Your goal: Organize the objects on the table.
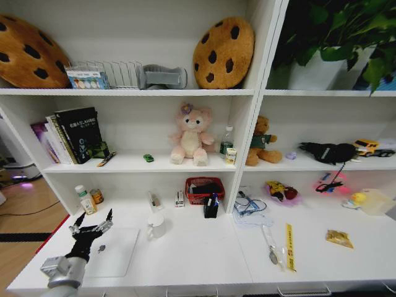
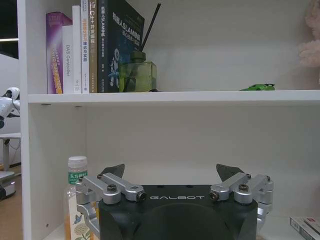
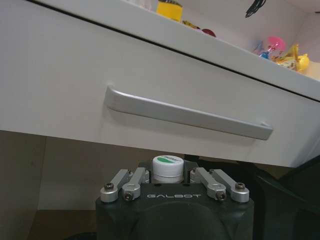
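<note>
Two left gripper (image 1: pixel 93 224) fingers spread, empty

bright, even indoor light falls from above, leaving soft shadows under the shelves (image 1: pixel 148 93). the head view bows straight lines near its edges. a pink glow tints the clutter at right.
</note>
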`<state>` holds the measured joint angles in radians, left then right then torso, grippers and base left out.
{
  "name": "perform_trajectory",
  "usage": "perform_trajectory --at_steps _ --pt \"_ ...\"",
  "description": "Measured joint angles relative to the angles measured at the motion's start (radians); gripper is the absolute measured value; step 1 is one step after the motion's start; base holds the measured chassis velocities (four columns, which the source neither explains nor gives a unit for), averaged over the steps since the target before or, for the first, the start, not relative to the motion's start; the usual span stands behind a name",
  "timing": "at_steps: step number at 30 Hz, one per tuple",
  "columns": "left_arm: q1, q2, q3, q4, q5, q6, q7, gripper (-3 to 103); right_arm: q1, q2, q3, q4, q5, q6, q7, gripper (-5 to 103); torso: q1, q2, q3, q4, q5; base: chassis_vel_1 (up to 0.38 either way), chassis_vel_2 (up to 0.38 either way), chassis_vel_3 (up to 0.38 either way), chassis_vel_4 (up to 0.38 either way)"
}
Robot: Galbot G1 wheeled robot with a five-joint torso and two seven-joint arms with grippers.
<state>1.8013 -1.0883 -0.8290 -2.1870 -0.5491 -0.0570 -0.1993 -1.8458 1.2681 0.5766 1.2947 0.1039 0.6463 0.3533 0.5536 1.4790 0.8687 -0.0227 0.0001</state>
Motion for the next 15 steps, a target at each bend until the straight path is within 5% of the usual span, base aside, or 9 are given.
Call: perform_trajectory --at_steps 15 --pt "0.0 0.0 0.0 0.0 0.0 0.0 0.0 100 0.101 -0.039 -0.051 -0.06 0.035 -0.033 -0.025 31 0.0 0.0 0.0 -0.0003 0.0001 0.0 0.0 0.0 0.0"
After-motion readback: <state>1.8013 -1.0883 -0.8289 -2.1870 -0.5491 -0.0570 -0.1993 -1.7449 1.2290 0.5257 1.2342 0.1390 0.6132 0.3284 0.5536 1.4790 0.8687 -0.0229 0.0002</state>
